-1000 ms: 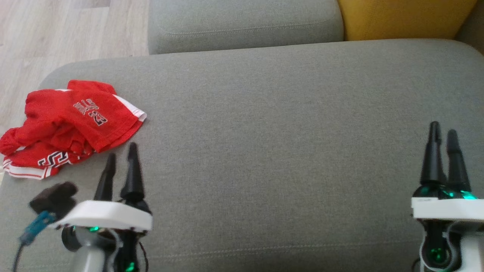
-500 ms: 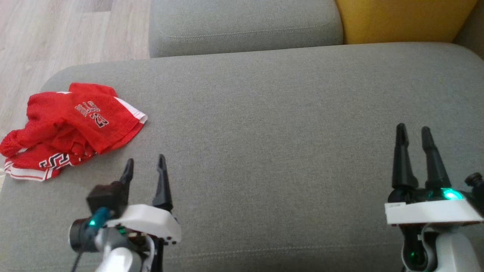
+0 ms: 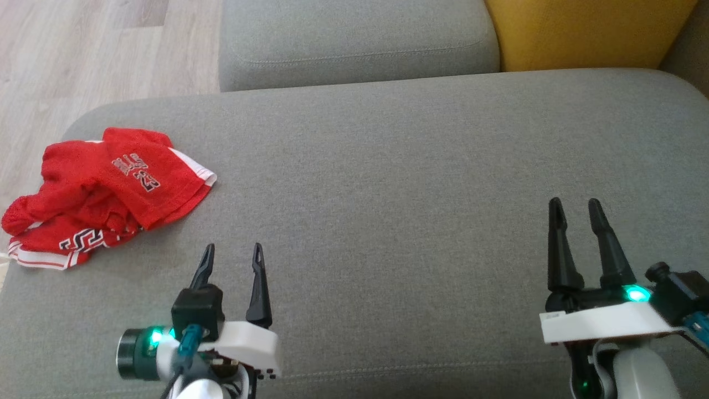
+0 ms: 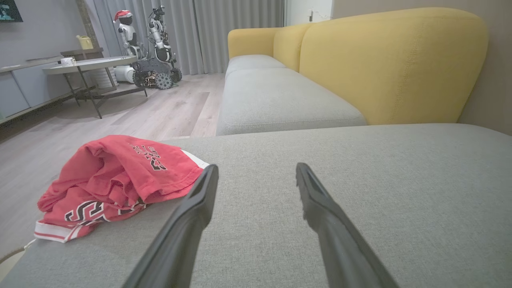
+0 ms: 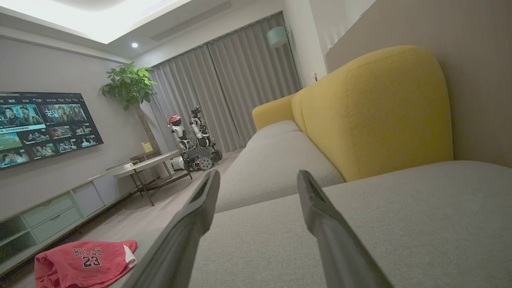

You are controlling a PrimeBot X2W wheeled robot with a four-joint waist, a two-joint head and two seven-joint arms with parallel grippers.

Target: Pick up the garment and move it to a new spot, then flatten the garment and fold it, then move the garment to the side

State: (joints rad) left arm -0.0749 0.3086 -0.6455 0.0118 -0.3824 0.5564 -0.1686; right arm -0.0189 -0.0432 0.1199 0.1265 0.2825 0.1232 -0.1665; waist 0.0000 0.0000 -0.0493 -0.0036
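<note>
Left gripper (image 3: 233, 247) and right gripper (image 3: 574, 201) hung over the grey fabric sofa seat (image 3: 388, 166), jaws wide and empty!
The crumpled red mesh garment with white trim (image 3: 105, 194) lay at nine o'clock by the seat's edge, touched by nothing; left gripper near it at seven o'clock, right gripper well apart at four o'clock.

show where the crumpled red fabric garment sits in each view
Head view: crumpled red fabric garment at the left edge of the grey cushion.
Left wrist view: garment lower left.
Right wrist view: garment bottom left corner.
Shared landmark: yellow sofa backrest.
</note>
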